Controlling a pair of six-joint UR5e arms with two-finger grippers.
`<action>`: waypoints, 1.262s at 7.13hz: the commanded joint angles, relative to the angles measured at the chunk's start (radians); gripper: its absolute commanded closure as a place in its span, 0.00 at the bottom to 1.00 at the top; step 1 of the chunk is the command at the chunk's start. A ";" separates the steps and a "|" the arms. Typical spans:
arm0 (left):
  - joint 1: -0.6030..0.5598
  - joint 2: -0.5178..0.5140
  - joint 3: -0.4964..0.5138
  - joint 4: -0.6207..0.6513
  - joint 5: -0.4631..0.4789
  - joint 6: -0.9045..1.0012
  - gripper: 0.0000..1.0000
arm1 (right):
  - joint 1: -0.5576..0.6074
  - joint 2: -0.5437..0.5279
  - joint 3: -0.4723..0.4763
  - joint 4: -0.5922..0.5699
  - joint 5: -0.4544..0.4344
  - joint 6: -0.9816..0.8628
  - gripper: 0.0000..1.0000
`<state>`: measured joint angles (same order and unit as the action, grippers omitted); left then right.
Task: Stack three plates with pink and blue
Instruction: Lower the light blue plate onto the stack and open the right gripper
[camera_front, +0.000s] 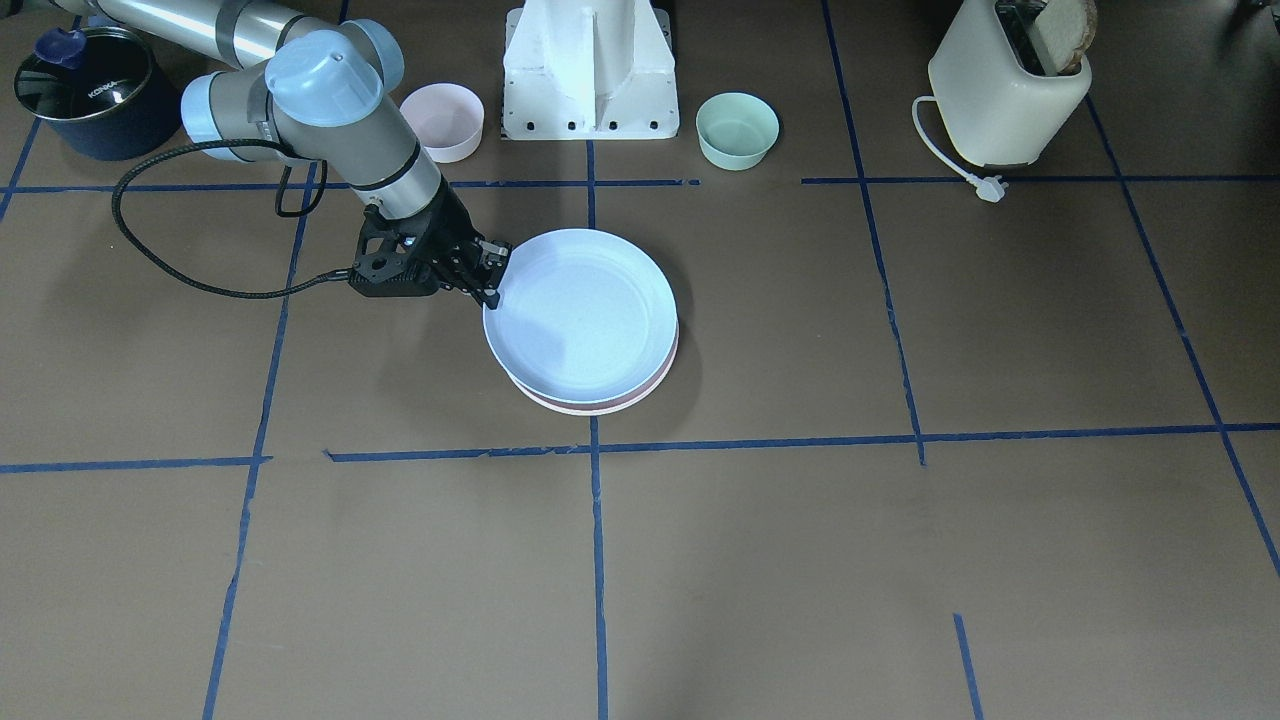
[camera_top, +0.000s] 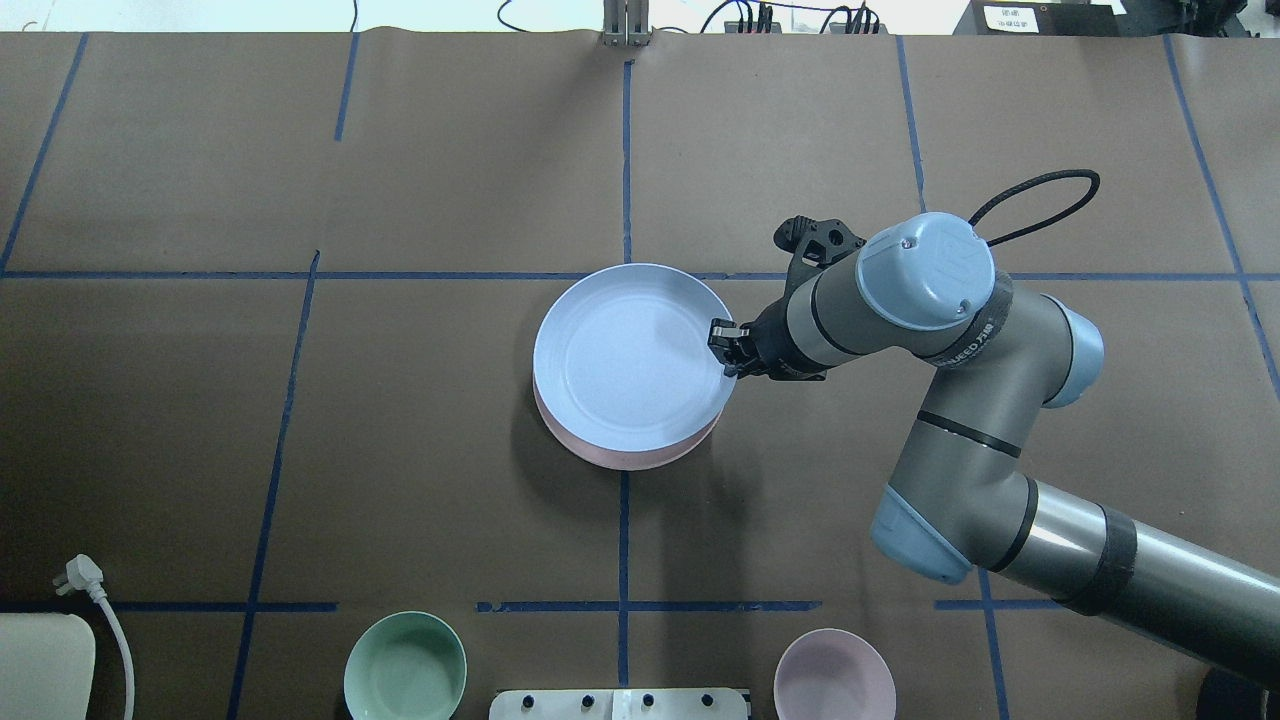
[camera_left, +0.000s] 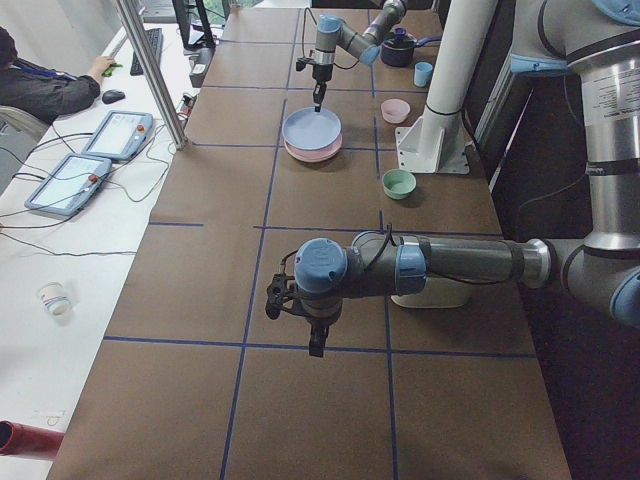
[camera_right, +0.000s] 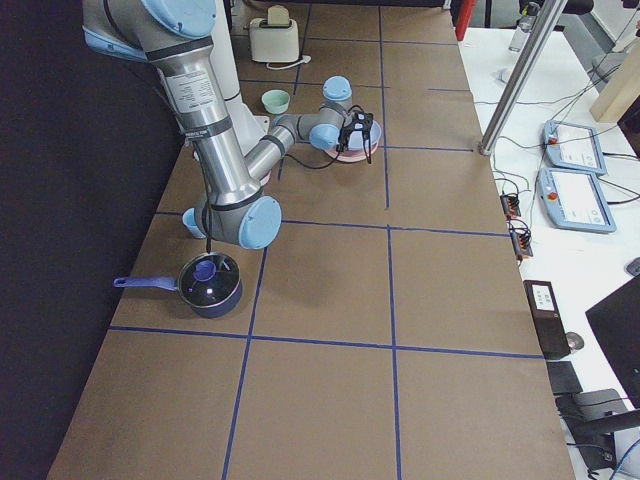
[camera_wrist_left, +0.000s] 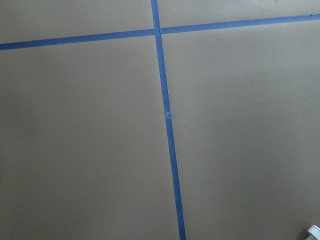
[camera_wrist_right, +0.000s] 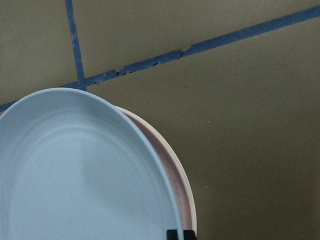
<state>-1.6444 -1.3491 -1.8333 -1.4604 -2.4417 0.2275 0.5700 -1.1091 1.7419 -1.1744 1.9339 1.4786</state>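
Blue plate (camera_front: 585, 315) is held off-centre above pink plate (camera_front: 590, 408) mid-frame; right gripper (camera_front: 490, 280), clamped on its rim, should centre it before release.

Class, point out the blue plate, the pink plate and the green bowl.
blue plate (camera_top: 630, 355): overhead view, middle of its floor.
pink plate (camera_wrist_right: 175, 185): right wrist view, bare rim beside the blue plate.
green bowl (camera_top: 405, 668): overhead view, its inner floor.
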 joint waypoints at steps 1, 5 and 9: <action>0.000 -0.002 -0.003 -0.001 0.003 0.006 0.00 | -0.016 0.006 -0.009 -0.001 -0.024 -0.003 0.00; 0.000 -0.001 0.031 0.002 0.006 0.007 0.00 | 0.138 -0.009 -0.001 -0.135 0.144 -0.244 0.00; -0.005 0.016 0.035 0.003 0.007 0.010 0.00 | 0.631 -0.260 -0.007 -0.388 0.365 -1.157 0.00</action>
<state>-1.6475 -1.3389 -1.7988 -1.4593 -2.4367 0.2373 1.0368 -1.2522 1.7396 -1.5173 2.2494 0.6371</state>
